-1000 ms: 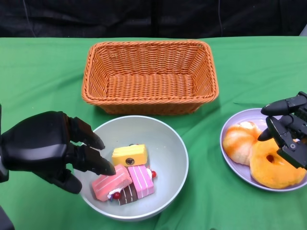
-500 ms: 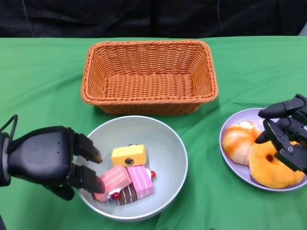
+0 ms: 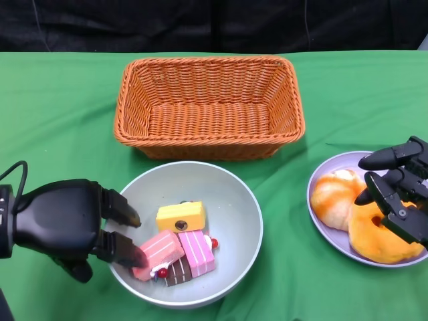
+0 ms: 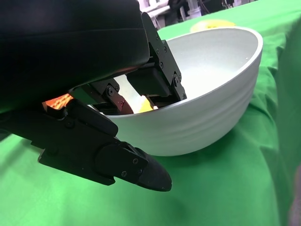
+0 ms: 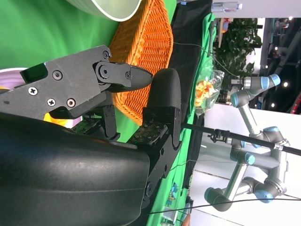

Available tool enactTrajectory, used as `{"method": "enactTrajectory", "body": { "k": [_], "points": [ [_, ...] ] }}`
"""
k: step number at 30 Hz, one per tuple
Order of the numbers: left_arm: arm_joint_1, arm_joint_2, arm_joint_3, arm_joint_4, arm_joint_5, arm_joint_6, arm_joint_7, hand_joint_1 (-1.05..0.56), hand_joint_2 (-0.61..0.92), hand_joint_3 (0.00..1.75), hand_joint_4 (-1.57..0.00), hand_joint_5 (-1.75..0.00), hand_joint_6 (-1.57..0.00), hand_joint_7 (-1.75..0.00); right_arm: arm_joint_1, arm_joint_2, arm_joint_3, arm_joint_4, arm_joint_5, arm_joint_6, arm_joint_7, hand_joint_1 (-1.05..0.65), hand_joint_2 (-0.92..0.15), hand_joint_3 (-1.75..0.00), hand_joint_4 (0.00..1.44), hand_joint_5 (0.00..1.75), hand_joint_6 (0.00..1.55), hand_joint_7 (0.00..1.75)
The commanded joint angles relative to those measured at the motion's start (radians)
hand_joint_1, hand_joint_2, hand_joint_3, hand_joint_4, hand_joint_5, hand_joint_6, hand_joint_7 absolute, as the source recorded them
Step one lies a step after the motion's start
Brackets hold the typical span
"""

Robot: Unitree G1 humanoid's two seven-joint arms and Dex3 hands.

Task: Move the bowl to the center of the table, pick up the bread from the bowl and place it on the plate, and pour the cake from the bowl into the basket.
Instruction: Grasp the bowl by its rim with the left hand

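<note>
The pale grey bowl (image 3: 231, 194) stands in front of the basket and holds a yellow cake (image 3: 179, 216), a pink cake (image 3: 157, 253) and a striped pink cake (image 3: 198, 252). My left hand (image 3: 63, 224) is open around the bowl's left rim. In the left wrist view its fingers (image 4: 162, 82) reach inside the bowl (image 4: 211, 108) and the thumb is clear of the outer wall. On the lilac plate (image 3: 332, 237) at the right lie a round bun (image 3: 333, 195) and a ring-shaped bread (image 3: 381, 237). My right hand (image 3: 401, 190) hovers over the ring bread, fingers nearly closed, holding nothing.
The orange wicker basket (image 3: 207, 144) stands just behind the bowl, with nothing in it. A green cloth covers the table. The right wrist view shows the basket (image 5: 146, 52) beyond my right hand's fingers (image 5: 94, 80), and a robot arm off the table.
My left hand has dropped lower and slid left, its fingers settling over the bowl's left rim. The right hand has barely moved over the plate. Bowl, plate and basket have not moved.
</note>
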Motion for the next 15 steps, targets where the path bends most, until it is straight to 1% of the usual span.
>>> {"method": "enactTrajectory", "body": {
  "k": [1, 3, 6, 7, 9, 10, 15],
  "points": [
    [0.012, -0.004, -0.012, 0.018, -0.015, 0.055, 0.064, -0.56, 0.75, 0.00, -0.87, -0.03, -0.83, -0.02, 0.008, -0.007, -0.002, -0.017, -0.009, -0.001, -0.007, -0.08, -0.80, -0.56, 0.70, 1.39, 0.72, 1.06],
    [0.016, -0.010, -0.021, 0.026, -0.024, 0.064, 0.080, -0.51, 0.73, 0.00, -0.89, -0.03, -0.85, -0.02, 0.008, -0.006, -0.002, -0.017, -0.009, -0.001, -0.006, -0.08, -0.79, -0.56, 0.70, 1.39, 0.72, 1.06],
    [0.012, -0.013, -0.036, 0.033, -0.028, 0.070, 0.092, -0.49, 0.73, 0.00, -0.90, -0.03, -0.86, -0.02, 0.008, -0.006, -0.002, -0.017, -0.009, -0.001, -0.006, -0.08, -0.79, -0.56, 0.70, 1.39, 0.72, 1.06],
    [0.025, -0.033, -0.032, 0.041, -0.038, 0.086, 0.099, -0.49, 0.73, 0.00, -0.90, -0.02, -0.86, -0.02, 0.008, -0.005, 0.000, -0.016, -0.012, -0.007, -0.008, -0.08, -0.79, -0.56, 0.70, 1.39, 0.72, 1.05],
    [0.040, -0.059, -0.031, 0.052, -0.052, 0.107, 0.109, -0.40, 0.76, 0.01, -0.98, -0.05, -0.94, -0.04, 0.008, -0.002, 0.002, -0.016, -0.016, -0.015, -0.010, -0.06, -0.79, -0.57, 0.71, 1.39, 0.73, 1.06],
    [0.043, -0.065, -0.034, 0.055, -0.057, 0.112, 0.112, -0.39, 0.76, 0.01, -0.99, -0.05, -0.95, -0.04, 0.008, -0.001, 0.002, -0.016, -0.018, -0.017, -0.011, -0.06, -0.79, -0.57, 0.71, 1.39, 0.73, 1.06],
    [0.039, -0.069, -0.049, 0.063, -0.066, 0.119, 0.120, -0.38, 0.77, 0.01, -1.01, -0.04, -0.96, -0.03, 0.008, 0.000, 0.002, -0.016, -0.020, -0.017, -0.011, -0.06, -0.77, -0.60, 0.72, 1.39, 0.73, 1.05]
  ]
}}
